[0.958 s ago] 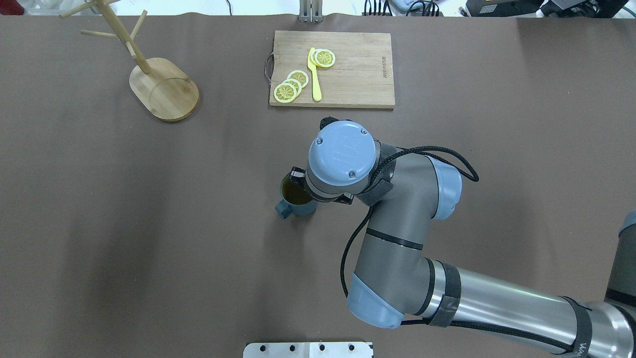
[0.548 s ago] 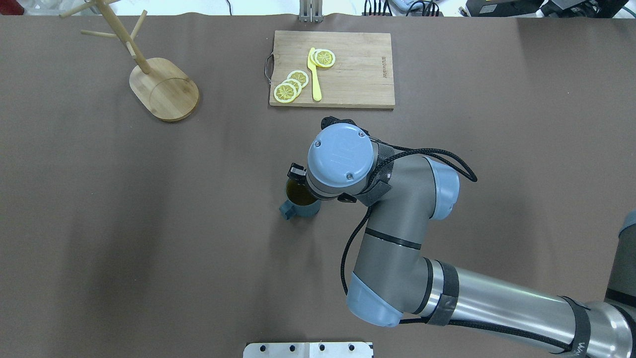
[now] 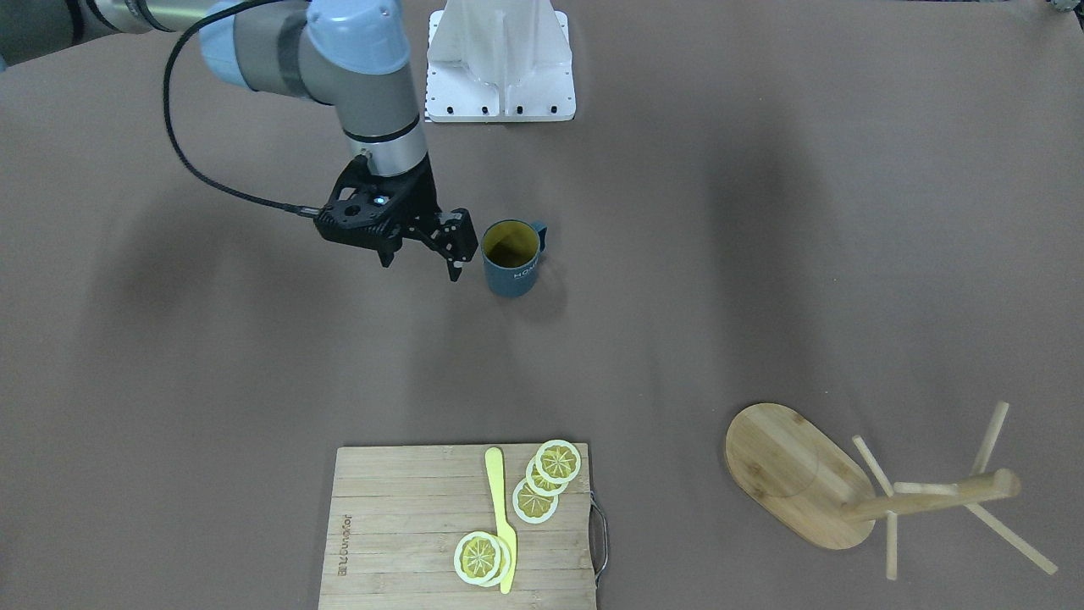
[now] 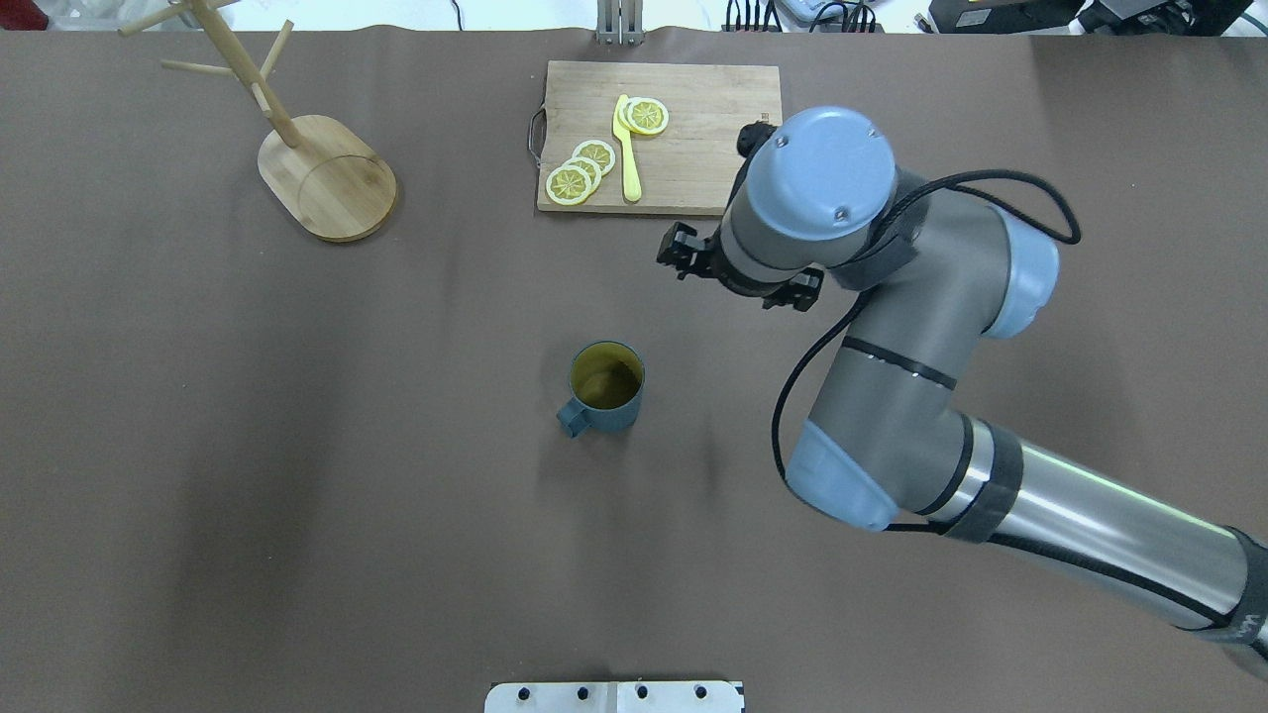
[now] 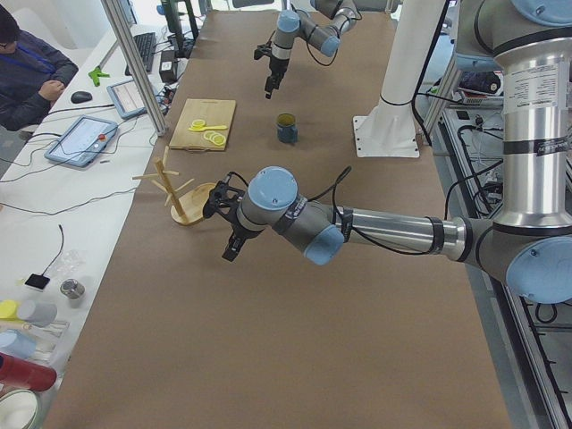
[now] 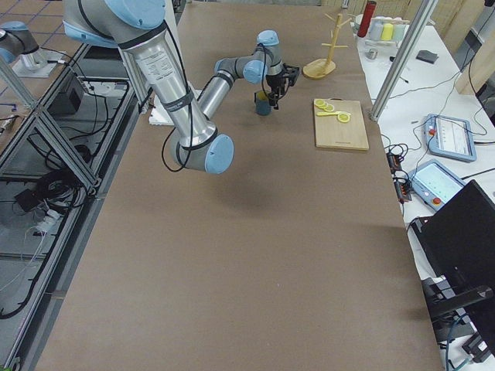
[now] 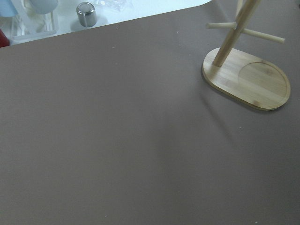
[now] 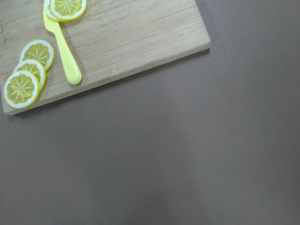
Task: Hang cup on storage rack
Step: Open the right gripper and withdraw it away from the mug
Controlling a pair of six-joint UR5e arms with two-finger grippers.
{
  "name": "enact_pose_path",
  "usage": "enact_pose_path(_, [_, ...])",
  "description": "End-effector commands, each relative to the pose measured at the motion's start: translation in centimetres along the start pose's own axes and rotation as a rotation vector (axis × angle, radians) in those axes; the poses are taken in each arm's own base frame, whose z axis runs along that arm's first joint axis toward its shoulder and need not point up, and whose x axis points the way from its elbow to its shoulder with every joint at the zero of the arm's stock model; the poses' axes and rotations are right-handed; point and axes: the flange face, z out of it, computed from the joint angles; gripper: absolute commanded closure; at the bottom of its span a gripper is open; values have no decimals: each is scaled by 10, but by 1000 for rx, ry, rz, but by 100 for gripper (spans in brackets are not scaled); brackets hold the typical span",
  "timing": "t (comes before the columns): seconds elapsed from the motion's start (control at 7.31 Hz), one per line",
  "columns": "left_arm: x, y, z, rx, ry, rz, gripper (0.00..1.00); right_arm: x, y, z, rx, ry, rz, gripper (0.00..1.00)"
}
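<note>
The dark blue cup with a yellow inside stands upright and free near the table's middle, its handle toward the robot's left; the front view shows its lettered side. My right gripper hangs open and empty in the air just beside the cup, on the robot's right of it; in the overhead view its wrist covers most of it. The bamboo storage rack stands at the far left and shows in the left wrist view. My left gripper shows only in the left side view; it is open and empty.
A bamboo cutting board with lemon slices and a yellow knife lies at the far middle, also in the right wrist view. The white robot base stands at the near edge.
My right gripper was at the cup's rim. It has let go, lifted and moved away to the right and toward the cutting board. The cup stays upright on the table.
</note>
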Motion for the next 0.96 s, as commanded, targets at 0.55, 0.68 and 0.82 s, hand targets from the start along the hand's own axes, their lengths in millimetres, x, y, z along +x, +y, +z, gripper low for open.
enact_pose_path(0.55, [136, 12, 95, 20, 97, -91, 1, 217, -179, -33, -60, 96, -309, 0])
enact_pose_path(0.68, [172, 13, 119, 24, 100, -114, 1, 262, -201, -41, -77, 104, -340, 0])
enact_pose_path(0.82, [213, 19, 152, 37, 96, -128, 1, 312, -223, -52, -94, 105, -387, 0])
